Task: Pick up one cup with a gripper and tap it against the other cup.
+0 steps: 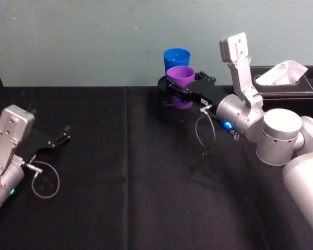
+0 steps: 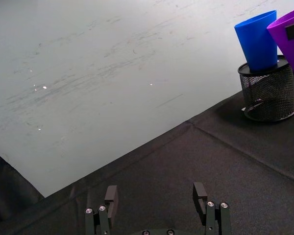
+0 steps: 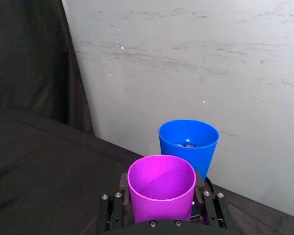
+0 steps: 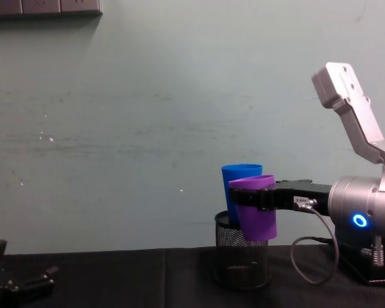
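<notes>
The purple cup (image 1: 180,78) hangs in the air, tilted slightly, with my right gripper (image 1: 185,89) shut on its sides. In the chest view the purple cup (image 4: 253,208) is held over the black mesh holder (image 4: 242,260), right in front of the blue cup (image 4: 239,173). The blue cup (image 1: 177,58) stands upright on top of that holder. In the right wrist view the purple cup (image 3: 161,188) sits between the fingers (image 3: 123,183), with the blue cup (image 3: 188,147) just beyond its rim; whether they touch I cannot tell. My left gripper (image 1: 60,138) rests open at the table's left.
A black tissue box (image 1: 287,80) with a white tissue stands at the back right, behind my right arm. The black cloth covers the table (image 1: 125,198). A pale wall (image 1: 94,41) rises close behind the cups. The mesh holder (image 2: 268,93) shows far from my left gripper (image 2: 156,198).
</notes>
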`<state>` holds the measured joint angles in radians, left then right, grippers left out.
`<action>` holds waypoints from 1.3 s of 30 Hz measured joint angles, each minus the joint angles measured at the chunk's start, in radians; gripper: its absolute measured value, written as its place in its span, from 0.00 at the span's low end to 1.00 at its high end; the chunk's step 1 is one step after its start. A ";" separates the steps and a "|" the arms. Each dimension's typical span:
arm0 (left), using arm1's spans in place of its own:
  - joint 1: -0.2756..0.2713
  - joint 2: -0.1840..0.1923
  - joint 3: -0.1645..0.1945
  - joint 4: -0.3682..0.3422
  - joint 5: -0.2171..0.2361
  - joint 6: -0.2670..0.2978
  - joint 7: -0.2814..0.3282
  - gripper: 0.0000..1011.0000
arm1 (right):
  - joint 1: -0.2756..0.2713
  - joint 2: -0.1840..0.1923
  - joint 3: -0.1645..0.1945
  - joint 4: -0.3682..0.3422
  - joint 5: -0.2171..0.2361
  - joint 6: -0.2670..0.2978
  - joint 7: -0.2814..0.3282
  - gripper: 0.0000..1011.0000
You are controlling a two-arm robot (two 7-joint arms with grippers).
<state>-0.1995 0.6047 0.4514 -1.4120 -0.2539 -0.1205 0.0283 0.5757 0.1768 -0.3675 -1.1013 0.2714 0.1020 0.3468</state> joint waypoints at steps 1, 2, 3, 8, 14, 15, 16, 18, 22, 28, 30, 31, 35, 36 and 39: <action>0.000 0.000 0.000 0.000 0.000 0.000 0.000 0.99 | 0.000 0.000 0.000 0.000 0.000 0.000 0.000 0.73; 0.000 0.000 0.000 0.000 0.000 0.000 0.000 0.99 | 0.000 0.000 0.000 0.000 0.000 0.000 0.000 0.73; 0.000 0.000 0.000 0.000 0.000 0.000 0.000 0.99 | 0.000 0.000 0.000 0.000 0.000 0.000 0.000 0.73; 0.000 0.000 0.000 0.000 0.000 0.000 0.000 0.99 | 0.000 0.000 0.000 0.000 0.000 0.000 0.000 0.73; 0.000 0.000 0.000 0.000 0.000 0.000 0.000 0.99 | 0.000 0.000 0.000 0.000 0.000 0.000 0.000 0.73; 0.000 0.000 0.000 0.000 0.000 0.000 0.000 0.99 | 0.000 0.000 0.000 0.000 0.000 0.000 0.000 0.73; 0.000 0.000 0.000 0.000 0.000 0.000 0.000 0.99 | 0.000 0.000 0.000 0.000 0.000 0.000 0.000 0.73; 0.000 0.000 0.000 0.000 0.000 0.000 0.000 0.99 | 0.000 0.000 0.000 0.000 0.000 0.000 0.000 0.73; 0.000 0.000 0.000 0.000 0.000 0.000 0.000 0.99 | 0.000 0.000 0.000 0.000 0.000 0.000 0.000 0.73; 0.000 0.000 0.000 0.000 0.000 0.000 0.000 0.99 | 0.000 0.000 0.000 0.000 0.000 0.000 0.000 0.73; 0.000 0.000 0.000 0.000 0.000 0.000 0.000 0.99 | 0.000 0.000 0.000 0.000 0.000 0.000 0.000 0.73; 0.000 0.000 0.000 0.000 0.000 0.000 0.000 0.99 | 0.000 0.000 0.000 0.000 0.000 0.000 0.000 0.73; 0.000 0.000 0.000 0.000 0.000 0.000 0.000 0.99 | 0.000 0.000 0.000 0.000 0.000 0.000 0.000 0.73; 0.000 0.000 0.000 0.000 0.000 0.000 0.000 0.99 | 0.000 0.000 0.000 0.000 0.000 0.000 0.000 0.73; 0.000 0.000 0.000 0.000 0.000 0.000 0.000 0.99 | 0.000 0.000 0.000 0.000 0.000 0.000 0.000 0.73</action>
<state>-0.1995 0.6047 0.4514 -1.4120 -0.2538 -0.1205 0.0283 0.5757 0.1769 -0.3675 -1.1013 0.2714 0.1020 0.3468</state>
